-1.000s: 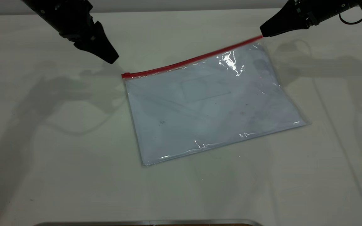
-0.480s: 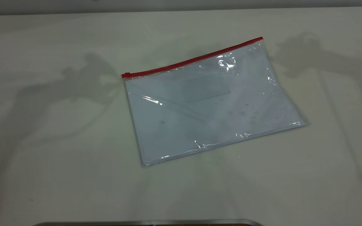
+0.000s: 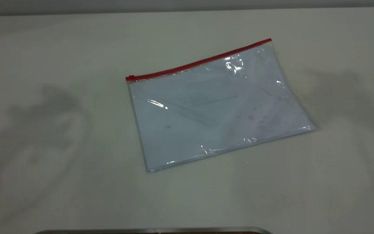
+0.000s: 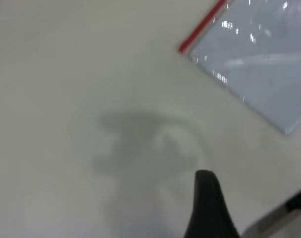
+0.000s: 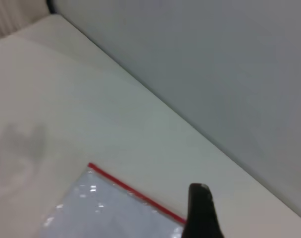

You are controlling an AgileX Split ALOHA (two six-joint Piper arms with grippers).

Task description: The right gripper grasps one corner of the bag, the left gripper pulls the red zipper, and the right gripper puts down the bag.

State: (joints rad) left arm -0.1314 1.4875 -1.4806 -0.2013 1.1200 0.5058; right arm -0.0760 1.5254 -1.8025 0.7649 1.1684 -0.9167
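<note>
Exterior view shows my bag (image 3: 218,107) flat on the table (image 3: 60,162), red zipper (image 3: 200,61) still shut, both grippers now withdrawn; nothing gripped.

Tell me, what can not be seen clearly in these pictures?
- Left pincer: left wrist view's edge cuts it; open or shut unclear.
- Right pincer: same, right wrist view.
- Both arms: outside the exterior view.
- Red zipper: slider too small to confirm.
- Bag: contents blurred by glare.
</note>
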